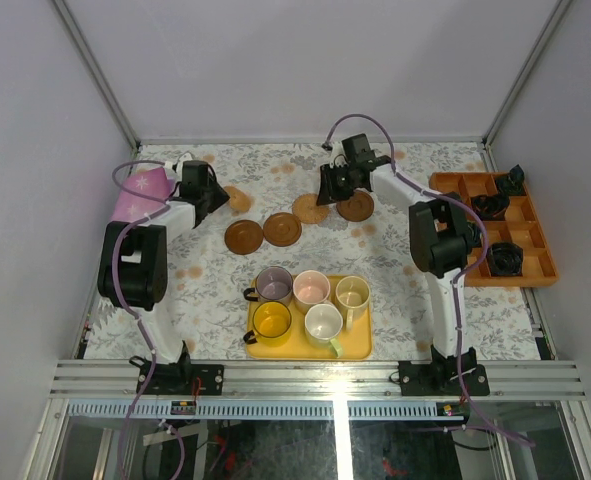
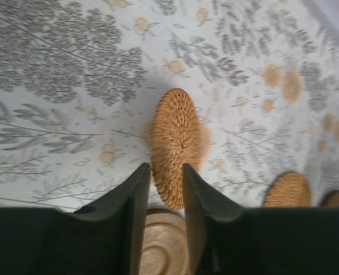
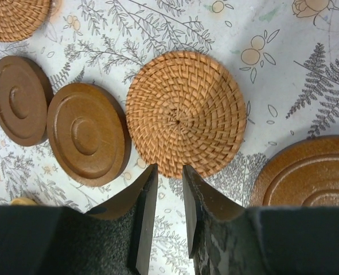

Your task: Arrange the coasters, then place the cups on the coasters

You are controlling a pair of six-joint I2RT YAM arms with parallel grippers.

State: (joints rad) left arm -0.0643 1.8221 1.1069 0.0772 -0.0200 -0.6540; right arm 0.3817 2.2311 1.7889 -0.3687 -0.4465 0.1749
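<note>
Three brown wooden coasters [image 1: 243, 237] [image 1: 282, 229] [image 1: 355, 206] and two woven coasters [image 1: 310, 209] [image 1: 238, 200] lie across the middle of the table. My left gripper [image 2: 166, 166] is open, and the near rim of a woven coaster [image 2: 175, 146] sits tilted between its fingertips. A wooden coaster [image 2: 160, 243] shows under the jaws. My right gripper [image 3: 170, 167] is open and empty, with its tips at the near rim of a woven coaster [image 3: 186, 112]. Wooden coasters [image 3: 88, 134] [image 3: 307, 175] lie on both sides. The cups [image 1: 311, 289] stand on the yellow tray [image 1: 360, 345].
An orange compartment box [image 1: 495, 230] with small black parts sits at the right edge. A pink item [image 1: 140, 190] lies at the back left beside the left arm. The tray of cups is near the front, between the two arm bases.
</note>
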